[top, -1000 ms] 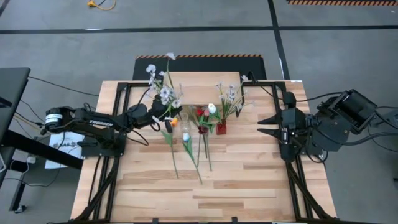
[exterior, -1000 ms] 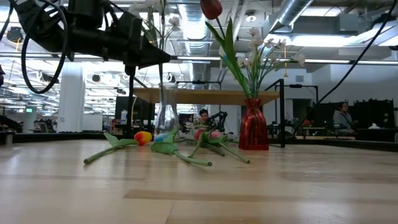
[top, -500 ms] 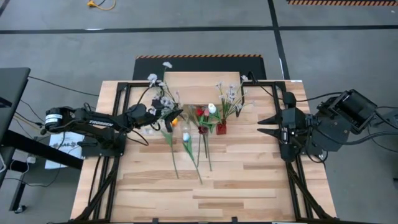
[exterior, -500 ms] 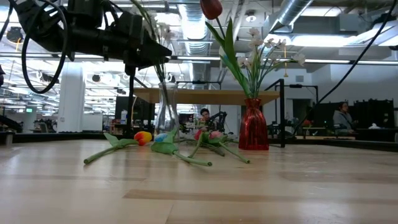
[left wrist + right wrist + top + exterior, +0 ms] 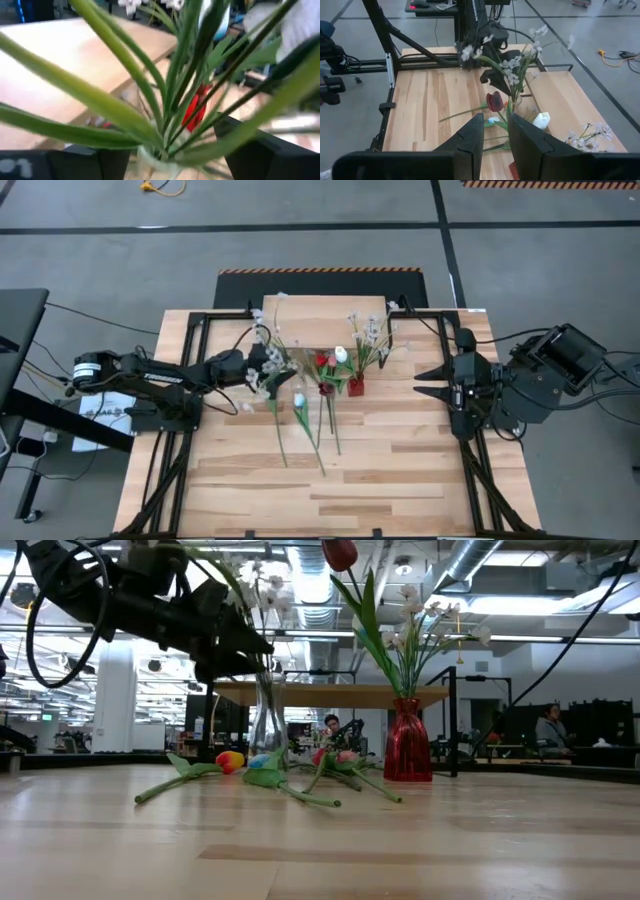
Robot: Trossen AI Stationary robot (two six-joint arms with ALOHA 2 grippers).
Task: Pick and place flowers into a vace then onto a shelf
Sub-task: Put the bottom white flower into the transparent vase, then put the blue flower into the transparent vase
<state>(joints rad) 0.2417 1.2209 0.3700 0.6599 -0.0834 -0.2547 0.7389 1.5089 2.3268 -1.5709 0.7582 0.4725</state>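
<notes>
A clear glass vase (image 5: 265, 725) stands on the table with a spray of white blossoms (image 5: 262, 590) (image 5: 266, 358) in it, its green stems (image 5: 170, 100) leaning in the mouth (image 5: 155, 165). My left gripper (image 5: 170, 155) (image 5: 262, 368) is open just above that mouth, one finger on each side of the stems. A red vase (image 5: 407, 740) with a red tulip and white sprays stands in front of the shelf (image 5: 325, 320). Loose tulips (image 5: 300, 405) lie flat on the table. My right gripper (image 5: 496, 131) (image 5: 420, 379) hangs high at the table's right, slightly open, with nothing between its fingers. My left gripper stands around the spray's lower stems (image 5: 165, 135), coming nearly level from the table's left. Its fingers (image 5: 260, 155) are spread apart. Whether either finger touches a stem or leaf I cannot tell, as leaves cross in front of them.
Loose flowers (image 5: 230, 760) lie between the two vases and toward the near side. The shelf's black legs (image 5: 455, 720) stand behind the red vase. Black frame rails (image 5: 165, 450) run along the table's left and right edges. The near half of the tabletop (image 5: 400, 480) is bare wood.
My left gripper has opened and tipped downward over the glass vase, letting go of the spray. The spray has sunk into the vase and swung more upright, so its blossoms now sit lower and closer to the vase. My right arm has kept still.
</notes>
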